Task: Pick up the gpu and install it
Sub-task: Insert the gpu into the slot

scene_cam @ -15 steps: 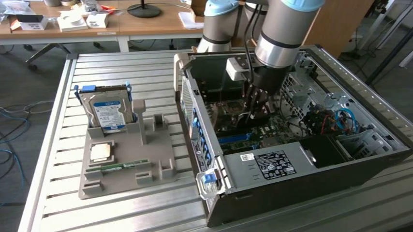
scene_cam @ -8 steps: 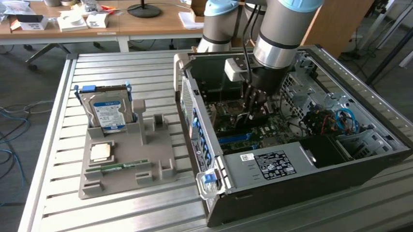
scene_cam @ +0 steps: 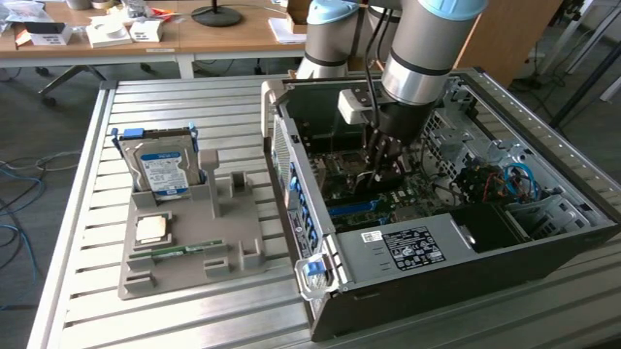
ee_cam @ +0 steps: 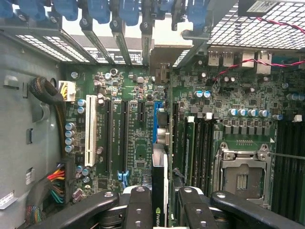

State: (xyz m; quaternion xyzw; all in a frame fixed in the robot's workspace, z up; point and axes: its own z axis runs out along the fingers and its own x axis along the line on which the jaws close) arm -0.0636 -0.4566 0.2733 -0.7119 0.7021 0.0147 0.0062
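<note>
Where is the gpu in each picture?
Exterior view: the gpu is deep inside the open computer case, right under the arm's fingers, and is hard to make out there.
Wrist view: the gpu is the thin black card seen edge-on, held between the two fingers over the motherboard.
Shared landmark: the row of blue clips along the case wall.

Slatted table (scene_cam: 194,94) bears grey holder (scene_cam: 155,280); computer case (scene_cam: 466,276).

the table (scene_cam: 194,320) is lit evenly by soft, diffuse light; the computer case (scene_cam: 437,305) interior is shadowed, and glare is seen through its slot openings (ee_cam: 164,34).
</note>
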